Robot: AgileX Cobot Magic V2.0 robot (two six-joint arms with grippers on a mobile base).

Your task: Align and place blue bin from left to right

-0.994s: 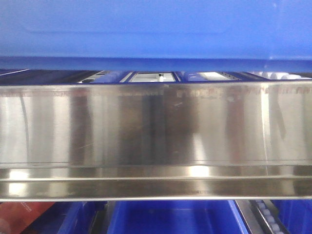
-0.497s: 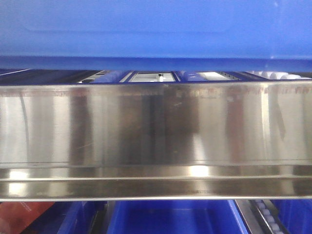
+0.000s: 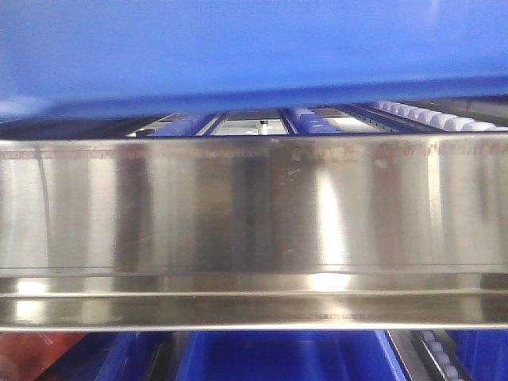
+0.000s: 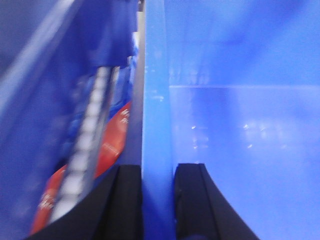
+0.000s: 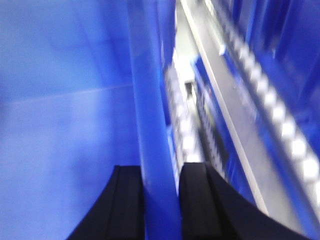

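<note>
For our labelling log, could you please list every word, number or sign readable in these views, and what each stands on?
Nothing here can be read.
On the red packet: white lettering, too blurred to read.
On the steel panel: faint marks along its top edge, too smeared to read.
On the bin: no lettering shows.

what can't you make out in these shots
Front view: blue bin cut off by the top edge; steel rail hides most of the lower bins.
Left wrist view: print on the red item is blurred.
Right wrist view: roller track smeared by blur.
</note>
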